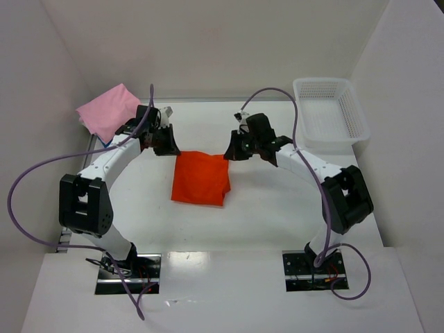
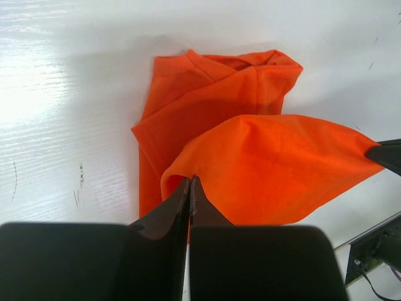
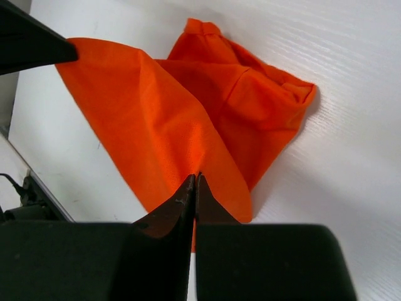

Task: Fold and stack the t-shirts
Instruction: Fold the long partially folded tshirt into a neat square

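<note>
The orange t-shirt's (image 1: 201,179) far edge, stretched left-right, is clamped by the left hand (image 2: 190,183) and right hand (image 3: 195,179); the pink t-shirt (image 1: 107,109) is shown only overhead.

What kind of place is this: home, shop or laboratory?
Probably a robotics lab test cell: a white table boxed in by bare white walls, the left arm and right arm bolted to it, handling an orange t-shirt.
</note>
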Available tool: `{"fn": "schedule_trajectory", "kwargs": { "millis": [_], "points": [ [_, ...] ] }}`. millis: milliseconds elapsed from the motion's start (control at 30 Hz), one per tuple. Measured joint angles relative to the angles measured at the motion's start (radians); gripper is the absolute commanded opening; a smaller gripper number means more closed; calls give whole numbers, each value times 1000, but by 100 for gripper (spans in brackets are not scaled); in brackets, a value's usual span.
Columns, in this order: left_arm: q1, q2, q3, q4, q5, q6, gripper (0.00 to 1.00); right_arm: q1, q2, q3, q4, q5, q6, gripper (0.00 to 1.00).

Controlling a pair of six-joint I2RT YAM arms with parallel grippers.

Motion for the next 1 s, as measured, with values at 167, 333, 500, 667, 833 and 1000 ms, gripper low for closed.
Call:
{"fn": "schedule_trajectory", "kwargs": {
  "millis": [167, 333, 500, 667, 833, 1000],
  "points": [
    [0, -8, 4, 0, 0, 2, 0, 0, -47, -28, 5, 17, 2, 4],
    [0, 37, 79, 4, 14, 4, 2, 0, -48, -48, -4, 53, 3, 7],
    [0, 163, 188, 26, 24, 5, 5, 0, -40, -48, 0, 85, 6, 10],
    [0, 274, 248, 26, 26, 5, 14, -1, 16, -48, 8, 116, 15, 10],
    [0, 334, 278, 33, 44, 5, 19, -5, 57, -48, 9, 153, 26, 10],
    [0, 389, 344, 61, 55, 3, 19, -18, 67, -48, 13, 193, 44, 10]
  ]
}}
